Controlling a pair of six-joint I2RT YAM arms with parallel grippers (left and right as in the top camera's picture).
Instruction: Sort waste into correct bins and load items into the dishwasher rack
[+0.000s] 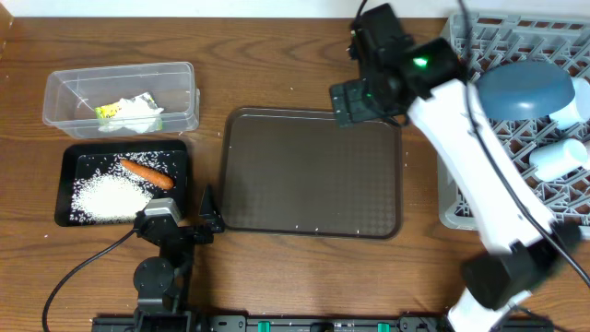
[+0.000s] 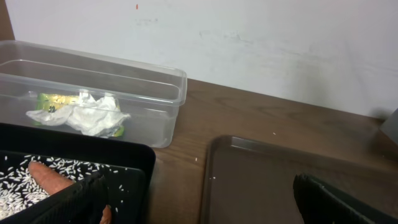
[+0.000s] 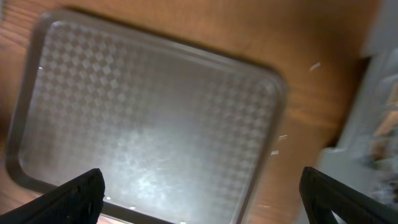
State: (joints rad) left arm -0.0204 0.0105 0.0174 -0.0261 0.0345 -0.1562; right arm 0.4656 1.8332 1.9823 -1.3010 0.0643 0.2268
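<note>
The clear tub (image 1: 120, 97) (image 2: 155, 74) at the back left holds a yellow-green wrapper and white paper (image 1: 129, 112) (image 2: 81, 115). In front of it, the black tray (image 1: 69, 166) (image 2: 124, 155) holds white rice (image 1: 111, 195) (image 2: 18, 186) and an orange carrot stick (image 1: 146, 172) (image 2: 46, 177). The grey rack (image 1: 461, 207) on the right holds a dark-blue bowl (image 1: 524, 90) and pale cups (image 1: 560, 159). My left gripper (image 1: 184, 217) (image 2: 202, 205) is open and empty, low between the black tray and the brown tray. My right gripper (image 1: 355, 101) (image 3: 202, 202) hangs open and empty above the brown tray's far right corner.
The large brown serving tray (image 1: 312, 175) (image 2: 280, 174) (image 3: 155, 112) lies in the middle of the wooden table with a few white specks on it. The rack's edge (image 3: 373, 124) shows blurred to the right of it. A white wall stands behind the table.
</note>
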